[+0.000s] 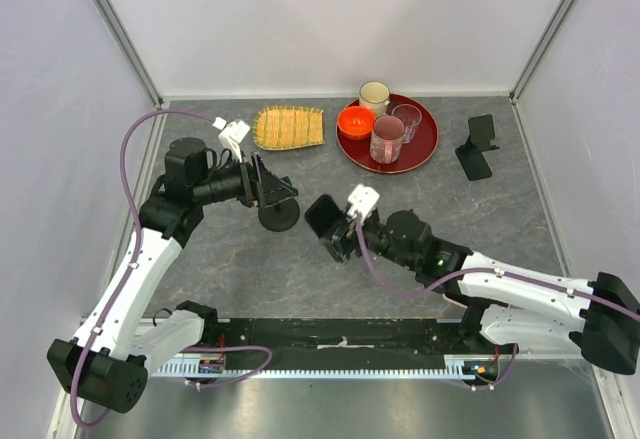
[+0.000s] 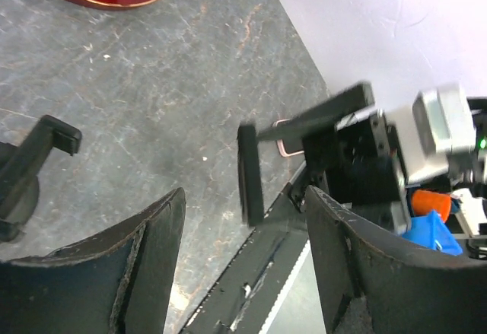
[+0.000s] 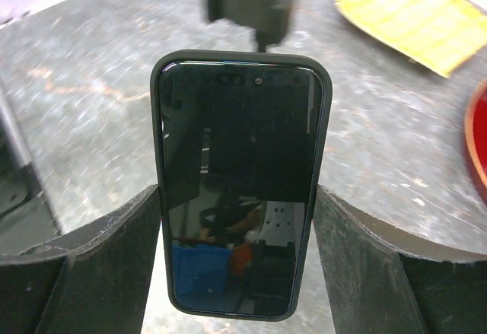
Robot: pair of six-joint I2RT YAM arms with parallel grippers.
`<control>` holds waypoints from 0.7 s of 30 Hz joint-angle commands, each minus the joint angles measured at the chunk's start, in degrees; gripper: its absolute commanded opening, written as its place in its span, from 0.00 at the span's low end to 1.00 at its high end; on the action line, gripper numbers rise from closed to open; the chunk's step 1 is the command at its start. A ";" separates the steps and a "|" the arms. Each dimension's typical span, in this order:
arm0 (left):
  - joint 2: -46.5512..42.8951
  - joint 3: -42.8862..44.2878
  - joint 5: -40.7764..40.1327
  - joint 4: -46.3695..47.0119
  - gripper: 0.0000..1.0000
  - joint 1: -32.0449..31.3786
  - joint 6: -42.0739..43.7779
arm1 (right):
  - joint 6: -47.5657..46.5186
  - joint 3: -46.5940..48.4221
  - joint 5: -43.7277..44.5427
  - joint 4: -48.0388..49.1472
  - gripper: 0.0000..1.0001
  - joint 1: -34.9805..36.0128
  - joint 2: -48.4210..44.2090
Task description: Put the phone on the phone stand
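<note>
The black phone (image 3: 240, 189) stands upright between my right gripper's (image 3: 240, 273) fingers, screen toward the camera, both sides touched. In the top view this gripper (image 1: 335, 231) holds the phone (image 1: 322, 217) just right of the phone stand (image 1: 278, 217), a black disc base with a stem and holder plate. The stand shows blurred behind the phone in the right wrist view (image 3: 247, 5). My left gripper (image 1: 278, 191) hovers right by the stand, open and empty. In the left wrist view (image 2: 243, 265) the stand's holder (image 2: 42, 147) lies left of the fingers and the phone (image 2: 249, 174) shows edge-on ahead.
A red tray (image 1: 425, 149) at the back holds a cream mug, a pink mug, a glass and an orange bowl (image 1: 356, 120). A yellow woven mat (image 1: 289, 126) lies left of it. Another black angled stand (image 1: 477, 149) sits at the back right. Walls enclose three sides.
</note>
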 commanded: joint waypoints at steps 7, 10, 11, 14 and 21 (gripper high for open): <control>-3.94 2.43 -5.24 -4.39 0.76 -6.20 -1.16 | -9.88 7.10 14.53 6.60 0.00 16.60 4.90; -5.53 1.37 -4.80 -5.54 0.76 -6.73 -0.02 | -9.88 6.93 15.85 8.19 0.00 17.66 5.16; -6.67 0.59 -4.01 -5.63 0.76 -6.91 0.25 | -9.80 6.92 16.20 8.36 0.00 17.75 5.08; -7.47 -0.56 -1.82 -6.50 0.77 -7.35 1.39 | -9.97 6.84 16.91 8.98 0.00 18.10 4.99; -5.19 -1.88 1.00 -7.56 0.78 -8.92 2.89 | -9.88 6.40 17.08 9.60 0.00 18.37 3.85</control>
